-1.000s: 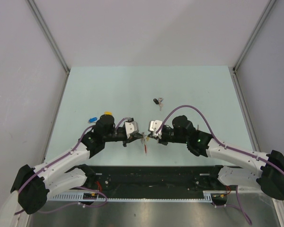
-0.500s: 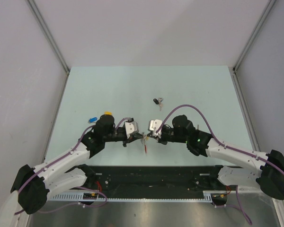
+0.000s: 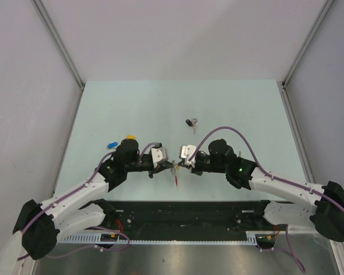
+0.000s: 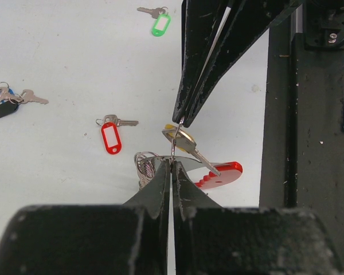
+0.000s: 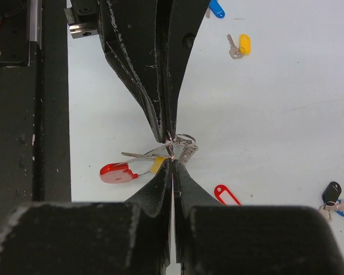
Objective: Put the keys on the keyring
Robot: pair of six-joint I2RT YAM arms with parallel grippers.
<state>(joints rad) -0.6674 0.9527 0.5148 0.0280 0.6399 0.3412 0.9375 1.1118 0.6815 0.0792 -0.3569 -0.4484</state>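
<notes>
Both grippers meet tip to tip above the table's near middle. My left gripper (image 3: 169, 166) (image 4: 172, 164) is shut on the keyring (image 4: 225, 173), whose red part and grey coil hang below the tips. My right gripper (image 3: 181, 165) (image 5: 172, 160) is shut on the thin wire ring of a silver key with a yellow tag (image 4: 181, 137) (image 5: 157, 165). That wire runs between the two pairs of tips. The keyring (image 5: 118, 173) lies tilted just under them. Loose keys lie on the table: red tag (image 4: 110, 137), green tag (image 4: 159, 24), black tag (image 3: 188, 122), blue tag (image 3: 112, 145), another yellow tag (image 3: 130, 138).
The black base rail (image 3: 183, 213) runs along the near edge, just behind both wrists. Grey walls enclose the pale green table (image 3: 229, 109) on the left, back and right. The black and blue tagged keys (image 4: 4, 104) lie together far from the grippers.
</notes>
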